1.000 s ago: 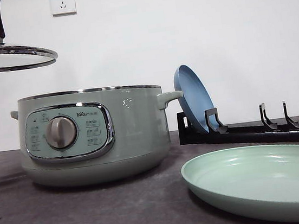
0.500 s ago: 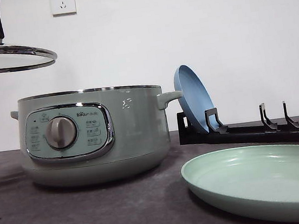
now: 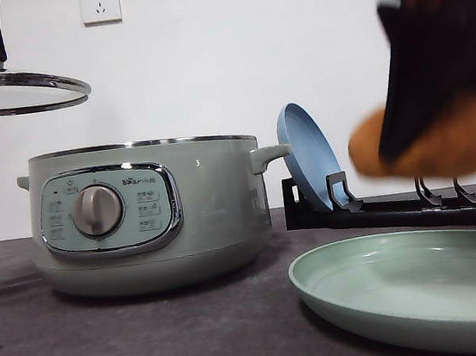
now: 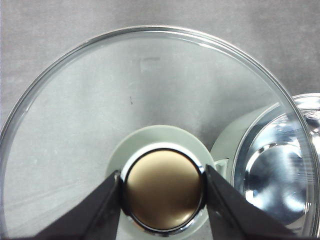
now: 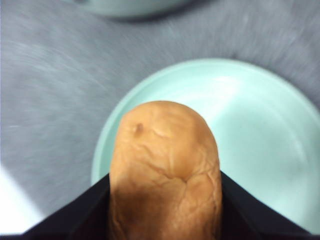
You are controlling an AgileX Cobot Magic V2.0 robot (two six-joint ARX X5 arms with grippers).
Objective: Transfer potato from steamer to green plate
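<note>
Right pincer (image 3: pixel 441 131) clamping potato (image 3: pixel 429 141)

One potato (image 3: pixel 429 141), orange-brown, blurred in the front view and sharp in the right wrist view; one steamer (image 3: pixel 151 215), sage-green, with one grey dial (image 3: pixel 97 211) on its panel and two side handles; one glass lid (image 3: pixel 14 88) with one knob (image 4: pixel 164 189); two plates in all, one green plate (image 3: pixel 417 291) and one blue plate (image 3: pixel 307 156); one black rack (image 3: pixel 398 206) behind them; two wall sockets, one (image 3: pixel 99 4) above the steamer and one at the far right edge; two tools, the left tool (image 4: pixel 163 195) and the right tool (image 5: pixel 165 200); one grey tabletop (image 3: pixel 154 344).
</note>
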